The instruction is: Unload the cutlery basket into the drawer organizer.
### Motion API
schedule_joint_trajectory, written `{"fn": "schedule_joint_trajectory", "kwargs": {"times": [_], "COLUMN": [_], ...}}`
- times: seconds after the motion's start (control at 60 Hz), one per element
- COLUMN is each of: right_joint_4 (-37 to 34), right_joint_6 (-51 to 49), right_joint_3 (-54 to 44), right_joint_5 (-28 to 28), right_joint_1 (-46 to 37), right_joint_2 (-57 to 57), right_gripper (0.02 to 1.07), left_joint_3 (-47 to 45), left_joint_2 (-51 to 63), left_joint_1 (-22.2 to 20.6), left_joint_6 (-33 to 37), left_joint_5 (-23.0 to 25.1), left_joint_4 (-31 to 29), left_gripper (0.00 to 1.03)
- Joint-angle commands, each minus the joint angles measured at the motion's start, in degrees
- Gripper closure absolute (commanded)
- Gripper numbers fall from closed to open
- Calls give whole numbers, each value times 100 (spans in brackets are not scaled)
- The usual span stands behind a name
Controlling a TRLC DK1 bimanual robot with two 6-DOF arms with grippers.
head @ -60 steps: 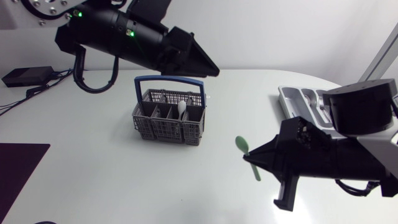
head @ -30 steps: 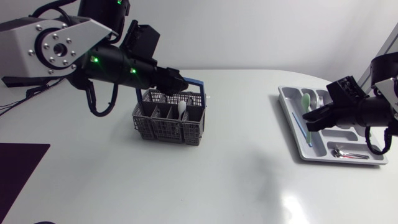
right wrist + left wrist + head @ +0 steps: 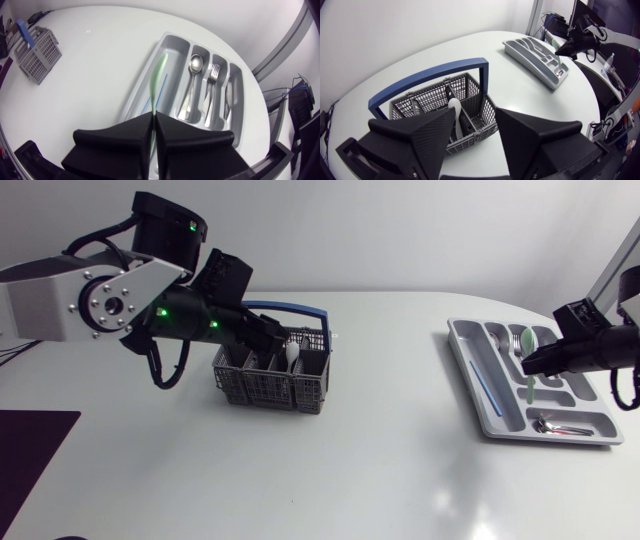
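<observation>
The grey cutlery basket with a blue handle stands left of the table's middle, and a white spoon stands upright in it. My left gripper hangs open just above the basket's back. In the left wrist view its fingers frame the basket and the white spoon, touching neither. At the right, my right gripper is shut on a green spoon over the drawer organizer. From the right wrist, the green spoon sticks out ahead of the gripper, above the organizer's long compartments.
The organizer holds a metal spoon, a fork, a knife and a thin blue stick. More grey cutlery handles stand in the basket. A dark mat lies at the table's left front edge.
My right arm has carried the green spoon from the table's middle to above the organizer. My left arm has come down over the basket, its fingers a little wider.
</observation>
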Motion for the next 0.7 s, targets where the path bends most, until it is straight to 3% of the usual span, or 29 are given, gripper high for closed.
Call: {"fn": "schedule_joint_trajectory", "kwargs": {"times": [0.0,0.367,0.683], "right_joint_4": [-398,-1057,-819], "right_joint_6": [-999,-5068,-6817], "right_joint_3": [320,21,-32], "right_joint_5": [-191,-587,-191], "right_joint_1": [-294,-1261,-1727], "right_joint_2": [119,181,919], "right_gripper": [101,101,101], "left_joint_3": [-187,-213,-257], "left_joint_2": [-6,12,-32], "left_joint_1": [77,86,16], "left_joint_6": [167,193,176], "left_joint_5": [-32,-50,-164], "left_joint_4": [92,163,154], "left_gripper": [47,47,47]}}
